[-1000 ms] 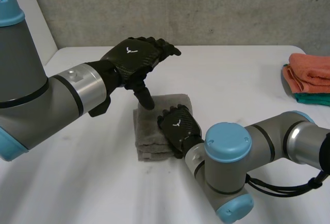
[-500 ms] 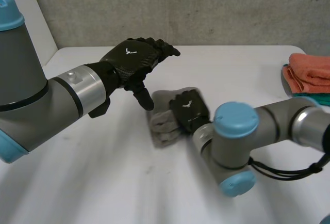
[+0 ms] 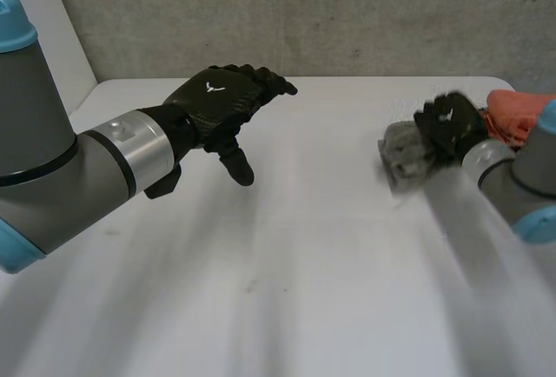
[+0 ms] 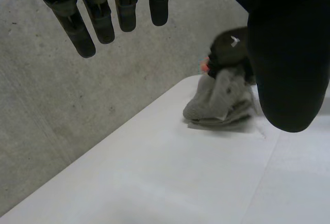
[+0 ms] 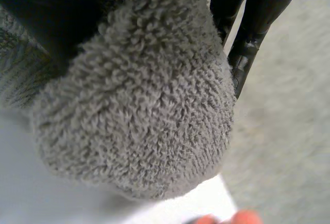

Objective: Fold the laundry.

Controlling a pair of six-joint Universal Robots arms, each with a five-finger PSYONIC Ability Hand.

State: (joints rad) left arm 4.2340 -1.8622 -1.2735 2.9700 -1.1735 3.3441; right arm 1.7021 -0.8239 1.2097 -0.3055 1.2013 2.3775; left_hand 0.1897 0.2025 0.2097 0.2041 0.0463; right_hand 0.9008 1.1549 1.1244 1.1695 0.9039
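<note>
White table (image 3: 287,290), concrete wall behind.

Progress (judgement): the grey towel (image 3: 402,153) is already folded into a compact, layered bundle. It sits just left of the folded orange towel (image 3: 521,108), which lies at the table's right edge. So the folding of this piece looks finished. What seems left is placing it on or beside the orange towel and letting go. No other unfolded laundry is on the table.

Poses:
- Left hand (image 3: 221,103): well left of the orange towel, above bare table, palm down. The fingers are extended and slightly spread, with the thumb hanging down. It grips nothing and touches nothing.
- Right hand (image 3: 450,125): between the grey towel and the orange towel, clamped on the grey towel. The right wrist view shows terry pile squeezed between thumb and fingers. I cannot tell whether the bundle clears the table.
</note>
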